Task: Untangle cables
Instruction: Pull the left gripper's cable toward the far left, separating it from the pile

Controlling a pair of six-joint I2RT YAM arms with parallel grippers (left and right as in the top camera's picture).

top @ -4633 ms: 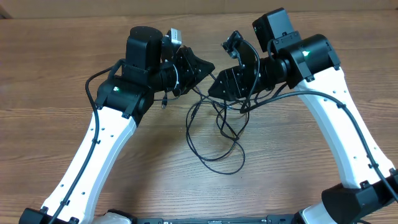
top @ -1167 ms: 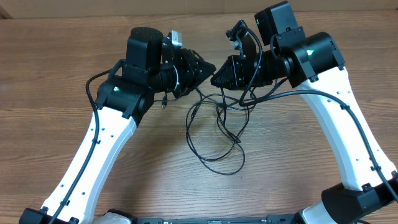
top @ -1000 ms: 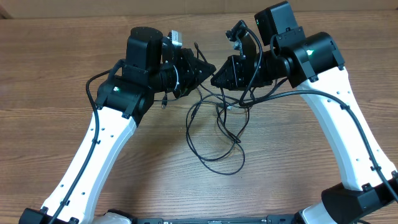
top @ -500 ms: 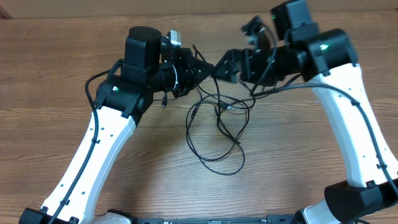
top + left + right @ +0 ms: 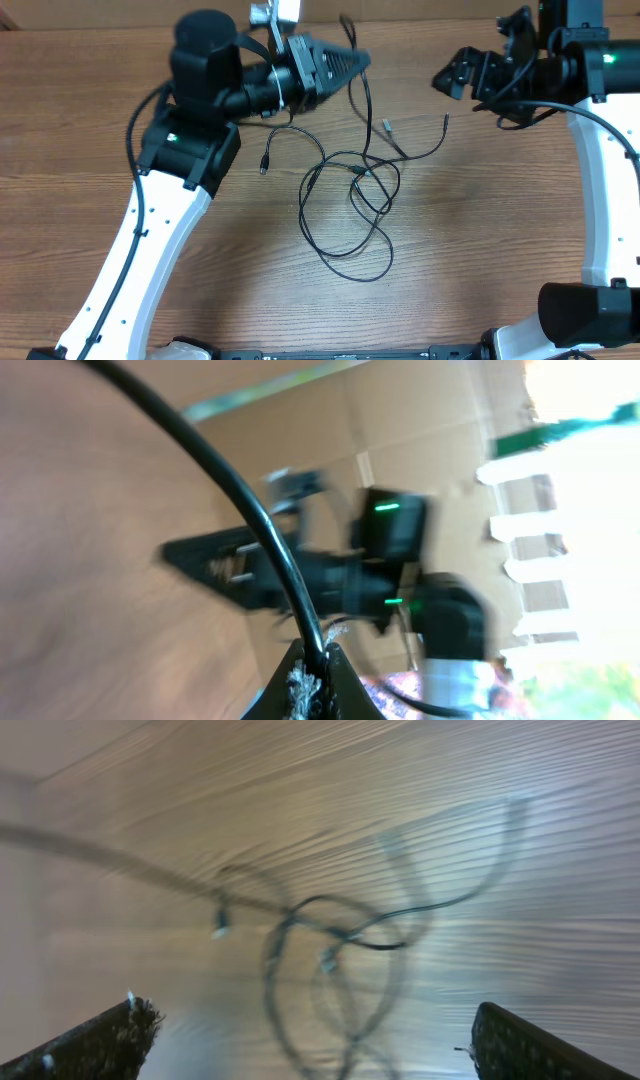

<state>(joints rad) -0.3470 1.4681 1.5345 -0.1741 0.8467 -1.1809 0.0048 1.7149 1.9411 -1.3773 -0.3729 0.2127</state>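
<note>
Left gripper (image 5: 358, 62) clenched on one cable (image 5: 362, 105), strand raised off table (image 5: 60, 150); right gripper (image 5: 450, 75) gaping, empty. Other cables (image 5: 350, 190) looped mid-table. Pull-apart step in hand; next move likely needs right gripper pinning loops.

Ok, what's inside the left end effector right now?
One thin black cable, pinched between the shut fingertips. From the left end effector it runs down into the tangle; the stretch clamped inside is covered.
</note>
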